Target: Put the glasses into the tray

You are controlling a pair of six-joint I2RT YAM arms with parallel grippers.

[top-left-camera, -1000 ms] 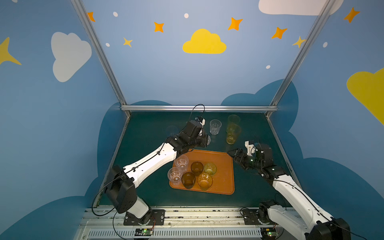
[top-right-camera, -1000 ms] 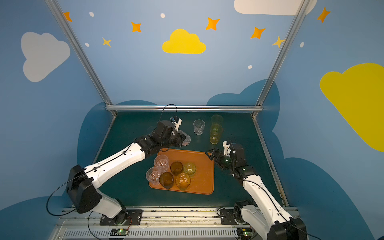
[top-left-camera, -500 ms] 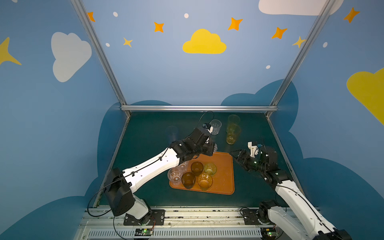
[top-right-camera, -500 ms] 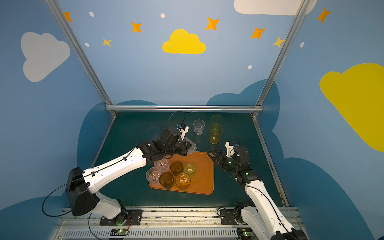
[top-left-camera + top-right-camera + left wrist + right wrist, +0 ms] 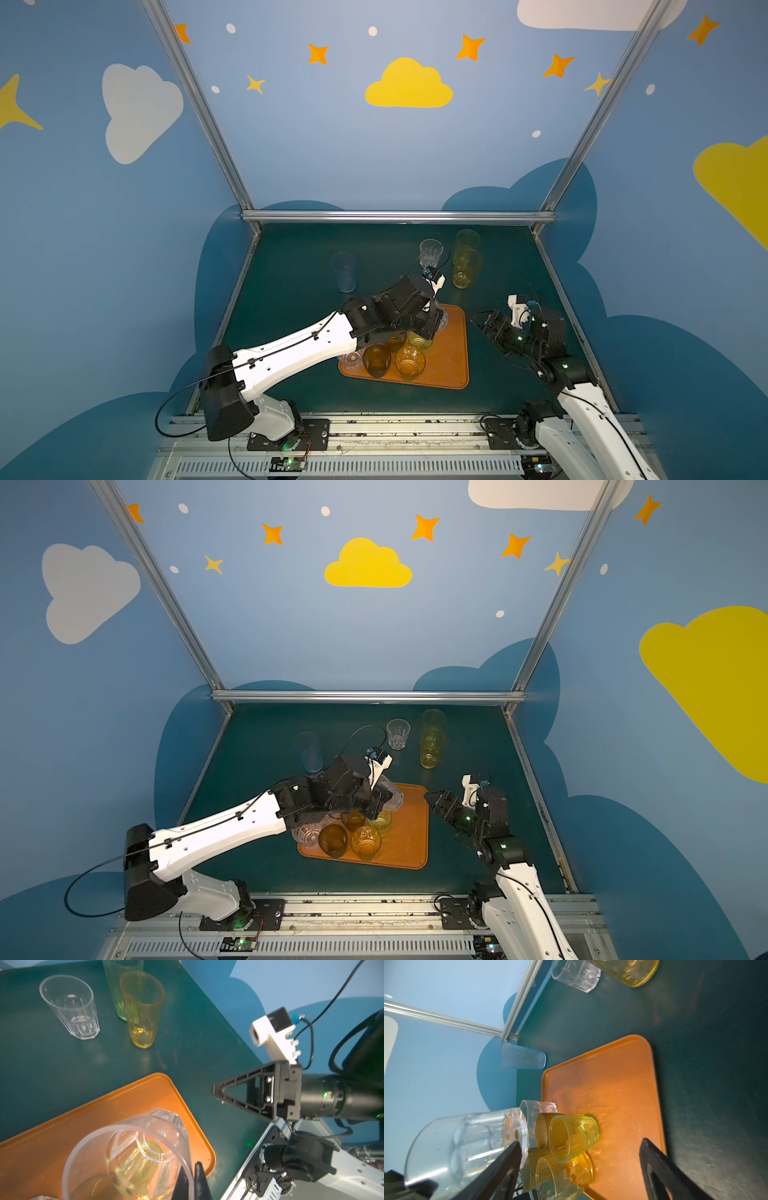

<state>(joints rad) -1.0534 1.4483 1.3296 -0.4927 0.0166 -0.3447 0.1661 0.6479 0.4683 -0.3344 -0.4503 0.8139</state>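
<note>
Left gripper [image 5: 191,1181] pinches a tilted faceted tumbler [image 5: 133,1147] over the tray [image 5: 145,1093]; right gripper [image 5: 477,319] gapes. Dropped tilted, it could strike the green tumbler [image 5: 574,1136].

Support: dark green table [image 5: 291,299] | Near centre: orange tray [image 5: 455,365], lying flat | Far left: frosted bluish tumbler [image 5: 344,272], upright, well apart from the other three | Far centre: short clear tumbler [image 5: 430,253], upright | Far right: rear green tumbler [image 5: 467,243] and front yellow tumbler [image 5: 467,272], both tall, upright, close together, just beside the clear one.
</note>
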